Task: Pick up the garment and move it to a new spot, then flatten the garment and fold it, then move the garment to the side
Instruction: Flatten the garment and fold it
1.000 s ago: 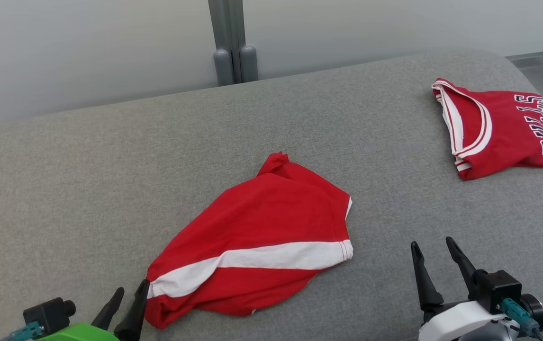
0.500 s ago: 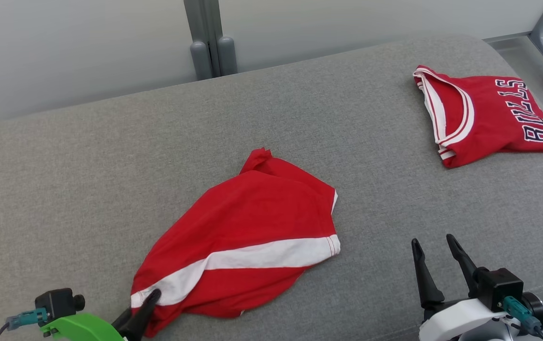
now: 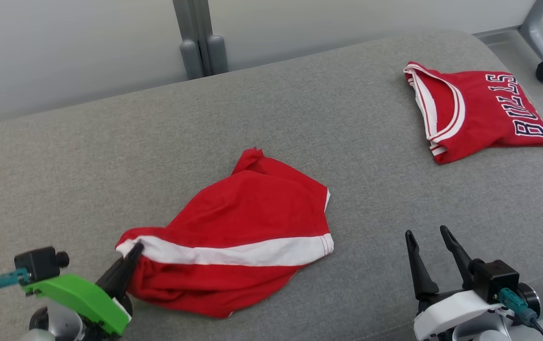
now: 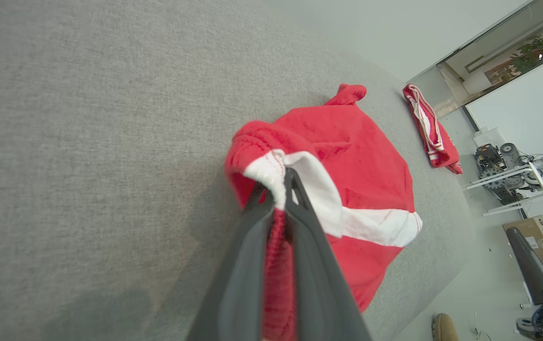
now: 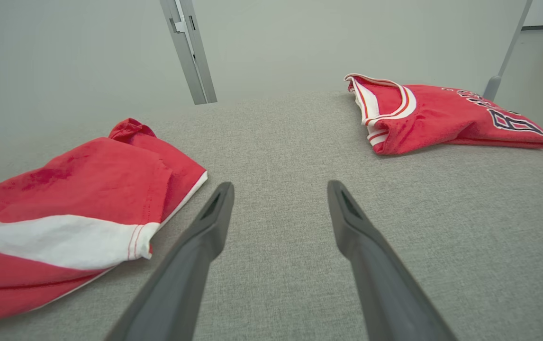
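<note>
Where the left gripper (image 3: 135, 248) meets the red garment (image 3: 252, 213), its fingers are clamped on the white-banded corner (cloth pinched between them). The rest lies crumpled mid-cushion on the grey sofa (image 3: 110, 156). Nearby, the right gripper (image 3: 427, 233) stands spread wide, empty. A folded jersey (image 3: 475, 109) lies well apart, far right.

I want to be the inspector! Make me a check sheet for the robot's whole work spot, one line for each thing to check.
Surface: grey fabric cushion, wide and soft.
Job's things: red garment with a white stripe, crumpled near the middle.
Clutter: folded red jersey, lying apart at the far right.
Grippers: left gripper shut on the garment's white-striped corner; right gripper open, holding nothing.
Cables: teal-plug cables at both wrists, clear of the cloth.
Surroundings: pale wall and grey post behind; wheeled frame leg at far right.
</note>
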